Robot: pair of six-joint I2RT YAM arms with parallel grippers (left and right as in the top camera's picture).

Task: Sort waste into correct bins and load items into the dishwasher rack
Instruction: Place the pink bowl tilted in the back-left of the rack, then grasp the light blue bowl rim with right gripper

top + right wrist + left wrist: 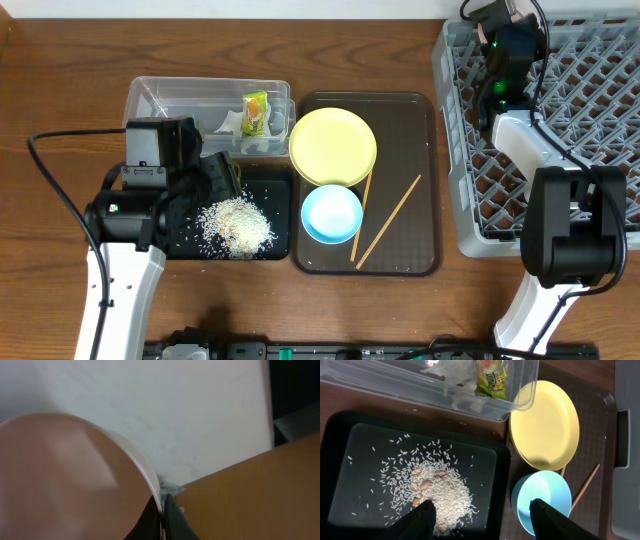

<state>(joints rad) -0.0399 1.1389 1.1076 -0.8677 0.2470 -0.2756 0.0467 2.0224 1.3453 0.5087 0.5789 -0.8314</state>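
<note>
My left gripper (225, 180) (482, 507) is open and empty, high over the black tray (185, 240) (340, 435), which holds a pile of white rice (238, 222) (435, 490). One finger is over the rice, the other over the tray beside it. The clear tub (160, 95) (395, 387) holds the green-and-orange wrapper (255, 112) (492, 377) and the white paper scrap (230, 122) (450, 370). My right gripper (500, 25) (162, 497) is shut on the rim of the pink bowl (75, 475), over the far left corner of the grey rack (590, 120). The small white cup is out of view.
The brown serving tray (415, 130) holds the yellow plate (333, 145) (545, 425), the blue bowl and two wooden chopsticks (390, 220) (585, 487). The plate overlaps the tray's far left corner beside the tub. A few tan bits lie among the rice.
</note>
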